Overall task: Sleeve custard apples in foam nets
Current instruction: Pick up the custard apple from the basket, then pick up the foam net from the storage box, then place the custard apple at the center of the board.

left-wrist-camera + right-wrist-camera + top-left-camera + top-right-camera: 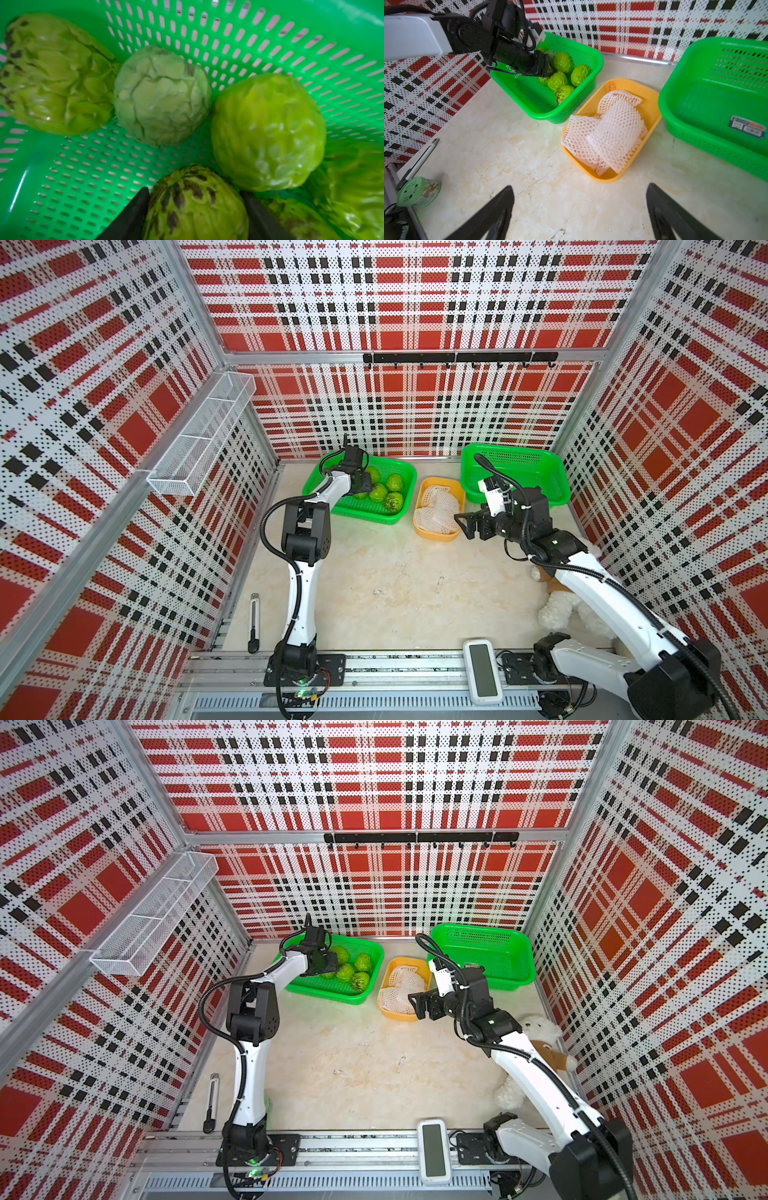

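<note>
Left gripper [194, 190] is sitting inside the green basket [374, 515] at the back of the worktop [395, 593]. Its jaws are flanking a dark-patched custard apple [197, 212], 1 on each side and right at the skin, but I cannot tell if they are actually clamping it. The other custard apples [394, 483] are lying packed around it in the same basket, and none is sleeved yet. Foam nets [608, 133] are lying crumpled and overlapping in the yellow tray [652, 97], between the 2 green baskets.

Right gripper [580, 186] is hovering over bare worktop just beside the tray, jaws wide apart and holding nothing.

Risks, as a judgement:
- The bumpy round skin could be letting the fruit roll or slip out on a lift.
- 1 jaw is wedging in beside a neighbour fruit, so that one may get dragged along.
- Too hard a squeeze is likely bruising soft fruit.
- The nets are overlapping, so a pinch may be taking 2 at once.

Around the scene:
- The second green basket [523, 472] is holding no fruit.
- A white plush bear [557, 608] is partly under the right arm.
- A green-lidded cup [415, 191] is near the left edge.

None of these is blocking the reach.
</note>
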